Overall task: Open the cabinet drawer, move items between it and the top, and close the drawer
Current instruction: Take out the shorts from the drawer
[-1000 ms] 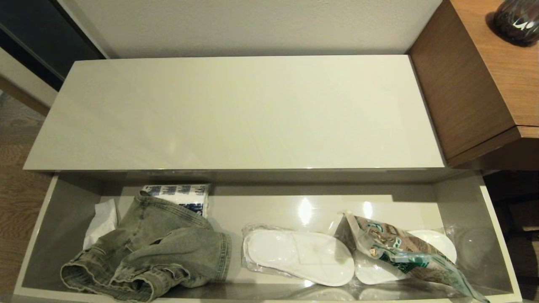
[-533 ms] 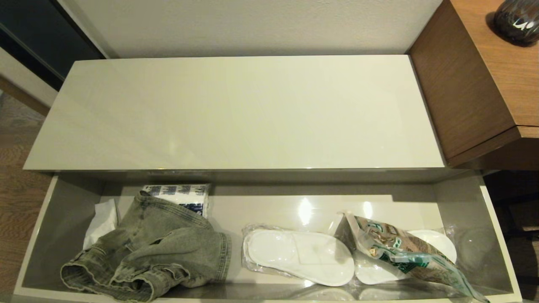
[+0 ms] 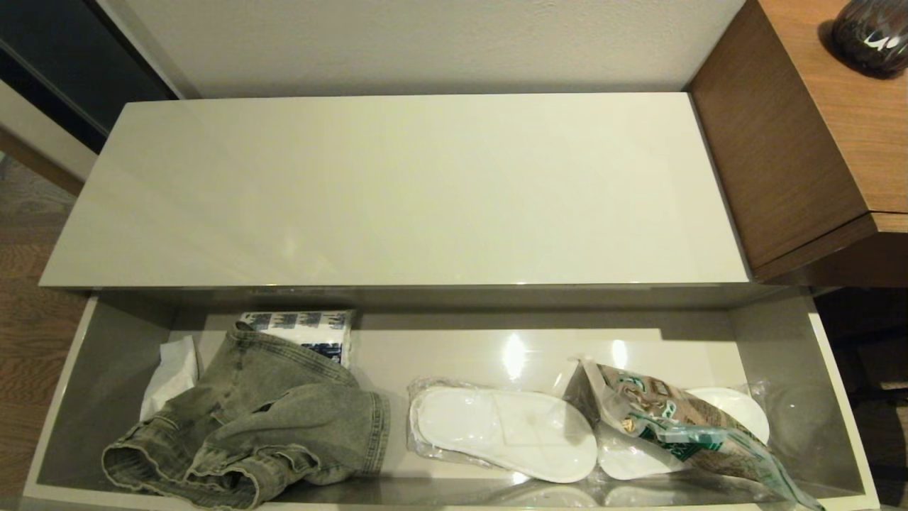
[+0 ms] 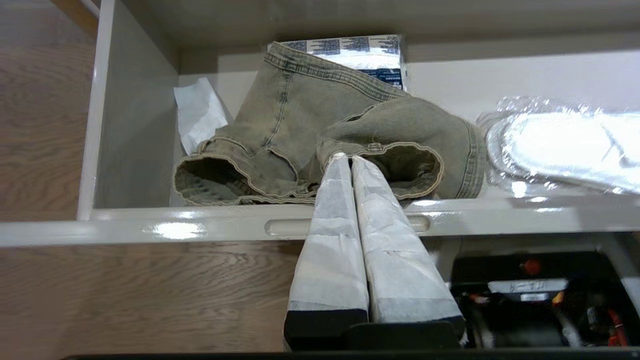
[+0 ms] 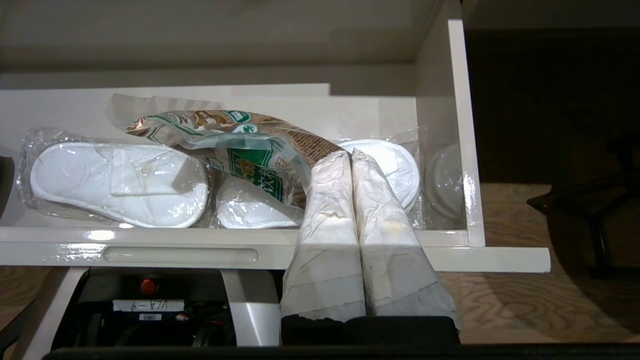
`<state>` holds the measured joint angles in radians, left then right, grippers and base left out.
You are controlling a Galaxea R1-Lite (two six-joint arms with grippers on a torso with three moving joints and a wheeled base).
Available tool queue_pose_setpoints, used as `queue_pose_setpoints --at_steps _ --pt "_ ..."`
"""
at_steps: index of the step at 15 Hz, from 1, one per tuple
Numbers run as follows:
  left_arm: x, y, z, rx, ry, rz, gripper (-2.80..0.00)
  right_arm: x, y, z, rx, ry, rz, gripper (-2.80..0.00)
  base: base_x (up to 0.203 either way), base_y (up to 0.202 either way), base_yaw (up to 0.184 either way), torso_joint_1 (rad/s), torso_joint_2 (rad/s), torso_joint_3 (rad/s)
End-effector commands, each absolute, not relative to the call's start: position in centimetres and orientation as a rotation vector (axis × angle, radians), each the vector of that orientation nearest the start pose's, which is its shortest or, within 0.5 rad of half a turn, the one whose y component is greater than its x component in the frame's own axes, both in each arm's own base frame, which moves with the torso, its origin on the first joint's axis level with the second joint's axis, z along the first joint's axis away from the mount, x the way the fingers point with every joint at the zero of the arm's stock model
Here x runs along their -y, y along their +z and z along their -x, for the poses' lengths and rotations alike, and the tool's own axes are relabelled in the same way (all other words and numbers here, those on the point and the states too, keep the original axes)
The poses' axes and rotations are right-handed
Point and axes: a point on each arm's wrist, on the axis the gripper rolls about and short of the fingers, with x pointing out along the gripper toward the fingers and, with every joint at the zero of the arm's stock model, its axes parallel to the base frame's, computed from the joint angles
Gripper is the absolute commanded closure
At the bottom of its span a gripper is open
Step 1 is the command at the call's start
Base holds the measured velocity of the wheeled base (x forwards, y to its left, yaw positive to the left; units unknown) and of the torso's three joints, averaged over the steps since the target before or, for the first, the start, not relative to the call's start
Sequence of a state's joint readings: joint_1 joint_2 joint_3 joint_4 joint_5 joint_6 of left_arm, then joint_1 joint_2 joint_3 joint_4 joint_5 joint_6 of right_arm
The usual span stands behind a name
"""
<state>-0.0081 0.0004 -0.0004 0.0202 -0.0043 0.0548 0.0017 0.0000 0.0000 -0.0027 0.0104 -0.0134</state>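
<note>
Beyond left gripper (image 4: 346, 158), denim garment (image 4: 320, 135) inside cabinet drawer (image 4: 200, 220).

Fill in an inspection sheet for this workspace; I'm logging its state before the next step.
Surface: cabinet top, glossy cream, nothing on it.
Job's things: cabinet drawer pulled open; denim garment crumpled at its left end; food bag at its right end, lying on a slipper.
Clutter: wrapped white slippers mid-drawer; tissue pack behind the denim; white paper by the left wall.
Grippers: left gripper shut, empty, outside the drawer front near the denim; right gripper shut, empty, near the food bag.
Cables: some wires in the black robot base below the drawer.
Surroundings: brown desk at right with a dark vase; wood floor.
</note>
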Motion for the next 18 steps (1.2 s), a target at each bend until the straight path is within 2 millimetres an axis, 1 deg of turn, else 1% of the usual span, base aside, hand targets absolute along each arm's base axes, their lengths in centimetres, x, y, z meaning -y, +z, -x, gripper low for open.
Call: queue_pose_setpoints --at_steps 1,4,5,6,7,8,9,10,11,12,14,15,18 --pt "0.0 7.4 2.3 -0.02 -0.017 -0.115 0.0 0.0 7.5 2.3 0.0 0.012 0.014 0.0 0.0 0.0 0.0 0.0 0.0 0.0" --pt "0.0 7.4 2.4 -0.04 -0.027 -0.138 0.0 0.0 7.6 2.3 0.002 0.014 0.014 0.0 0.0 0.0 0.0 0.0 0.0 0.0" --pt "0.0 7.9 2.5 -0.043 -0.026 -0.125 0.0 0.0 7.5 2.3 0.0 0.012 0.014 0.0 0.0 0.0 0.0 0.0 0.0 0.0" --pt "0.0 9.2 2.7 -0.023 -0.025 -0.111 0.0 0.0 7.5 2.3 0.0 0.012 0.014 0.0 0.0 0.0 0.0 0.0 0.0 0.0" --pt "0.0 9.8 2.8 -0.028 -0.027 -0.093 0.0 0.0 7.5 2.3 0.0 0.012 0.014 0.0 0.0 0.0 0.0 0.0 0.0 0.0" --pt "0.0 11.2 2.8 -0.036 -0.038 -0.051 0.0 0.0 7.6 2.3 0.002 0.013 0.014 0.0 0.0 0.0 0.0 0.0 0.0 0.0" --pt "0.1 13.1 2.3 -0.073 -0.055 -0.002 0.0 0.0 7.6 2.3 0.002 0.012 0.014 0.0 0.0 0.0 0.0 0.0 0.0 0.0" --pt "0.2 14.3 1.3 -0.142 -0.083 0.032 0.0 0.0 7.6 2.3 0.001 0.012 0.014 0.0 0.0 0.0 0.0 0.0 0.0 0.0" --pt "0.3 15.2 -0.5 -0.259 -0.124 0.074 0.0 0.0 7.5 2.3 0.0 0.014 0.014 0.0 0.0 0.0 0.0 0.0 0.0 0.0" --pt "0.4 15.5 -2.3 -0.371 -0.165 0.115 0.0 0.0 7.6 2.3 0.0 0.012 0.014 0.0 0.0 0.0 0.0 0.0 0.0 0.0" --pt "0.6 15.2 -6.0 -0.58 -0.219 0.194 0.0 0.0 7.6 2.3 0.002 0.013 0.014 0.0 0.0 0.0 0.0 0.0 0.0 0.0" --pt "0.7 14.9 -7.7 -0.65 -0.235 0.226 0.0 0.0 7.5 2.3 0.0 0.012 0.014 0.0 0.0 0.0 0.0 0.0 0.0 0.0" --pt "1.0 13.2 -12.7 -0.74 -0.264 0.285 0.0 0.0 7.5 2.3 0.0 0.012 0.014 0.0 0.0 0.0 0.0 0.0 0.0 0.0"
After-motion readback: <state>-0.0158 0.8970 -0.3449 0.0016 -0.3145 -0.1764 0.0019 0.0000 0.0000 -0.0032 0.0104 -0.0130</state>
